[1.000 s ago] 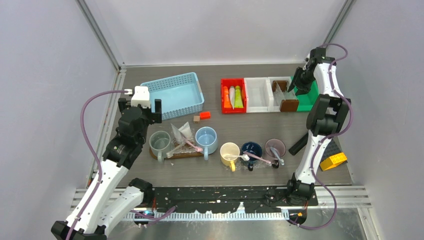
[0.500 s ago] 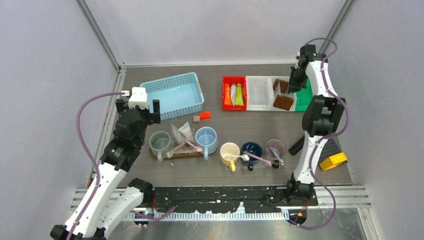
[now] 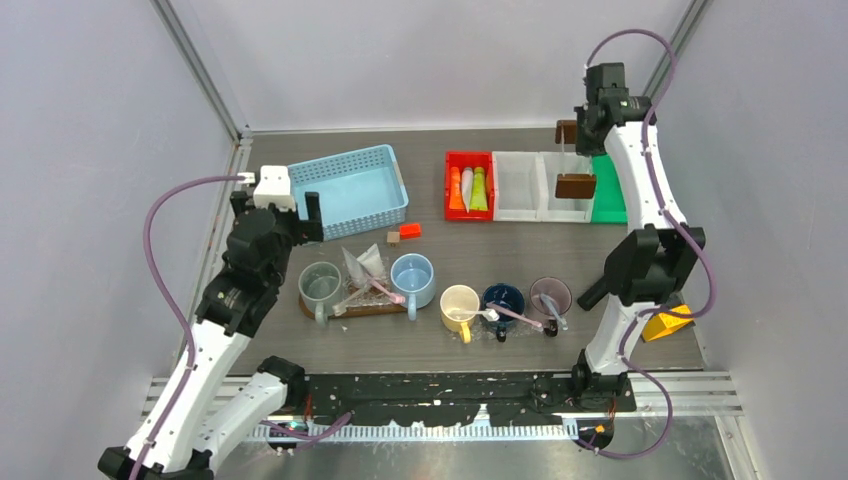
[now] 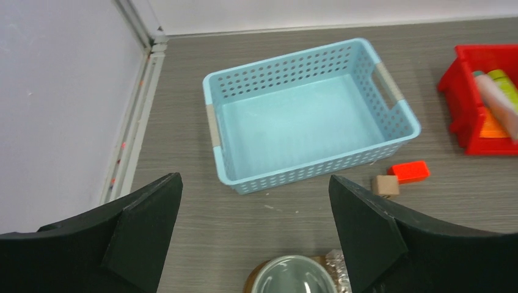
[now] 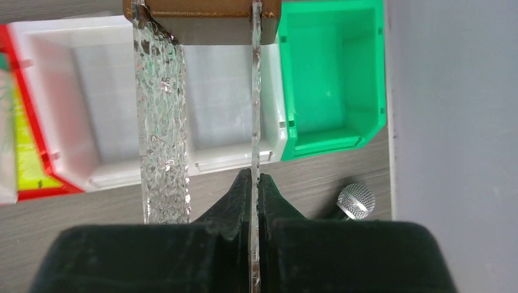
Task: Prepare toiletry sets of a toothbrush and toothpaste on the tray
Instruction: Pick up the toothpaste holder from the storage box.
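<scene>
Right pincer [image 5: 253,181]: jaws together, clamped on the thin clear side of a rack with a brown piece at each end; the load is held above the white bins [image 3: 518,187], with the green bin [image 5: 324,73] just beside them, at 1 o'clock on the tabletop [image 3: 440,345]. The rack is not toothpaste; its role in a set cannot be told.

Left pincer [image 4: 254,195]: jaws wide apart, holding and touching nothing; it hovers at 9 o'clock, facing the blue basket [image 4: 293,166].

Toothpaste: three tubes [image 3: 466,190] lie in the red bin [image 3: 448,170], at 12 o'clock from the mug row and well apart from every mug.

Progress, as a judgement:
- Five mugs [image 3: 460,303] stand in a row toward 6 o'clock; the grey-green and light blue ones appear to rest on the brown tray [image 3: 350,309]; the cream-yellow, navy and mauve ones stand at 3 o'clock of it, on the bare tabletop.
- Pink toothbrushes [image 3: 520,317] lie against some mugs; the exact count is too small to tell.
- Whitish tubes lie between the grey-green and light blue mugs; the toothpaste step is therefore partly done; roughly half the work remains.
</scene>
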{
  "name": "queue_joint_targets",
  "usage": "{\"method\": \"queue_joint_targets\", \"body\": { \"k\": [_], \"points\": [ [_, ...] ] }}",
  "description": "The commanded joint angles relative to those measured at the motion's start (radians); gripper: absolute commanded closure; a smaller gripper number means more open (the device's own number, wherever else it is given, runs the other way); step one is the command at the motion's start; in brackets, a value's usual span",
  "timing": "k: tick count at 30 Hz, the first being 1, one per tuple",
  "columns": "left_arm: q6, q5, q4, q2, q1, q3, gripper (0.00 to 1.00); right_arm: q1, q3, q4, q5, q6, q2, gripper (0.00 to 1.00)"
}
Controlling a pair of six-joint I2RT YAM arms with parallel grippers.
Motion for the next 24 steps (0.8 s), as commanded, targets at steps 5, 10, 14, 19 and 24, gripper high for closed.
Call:
{"method": "queue_joint_targets", "body": {
  "k": [5, 10, 14, 19, 24],
  "points": [
    [-0.205, 0.208, -0.119, 0.121, -0.003, 0.252, 0.07, 0.228, -0.193, 0.245, 0.134, -0.129, -0.299, 0.99],
    [-0.338, 0.370, -0.159, 0.205, -0.003, 0.369, 0.07, 0.338, -0.351, 0.373, 0.090, -0.144, -0.455, 0.99],
    [-0.473, 0.492, -0.158, 0.295, -0.003, 0.455, 0.07, 0.436, -0.469, 0.478, 0.096, -0.183, -0.543, 0.99],
    [-0.639, 0.615, -0.120, 0.445, -0.018, 0.542, 0.08, 0.567, -0.575, 0.607, 0.149, -0.251, -0.599, 0.99],
    [-0.727, 0.601, -0.070, 0.565, -0.100, 0.598, 0.09, 0.670, -0.634, 0.686, 0.238, -0.310, -0.607, 0.99]
  ]
}}
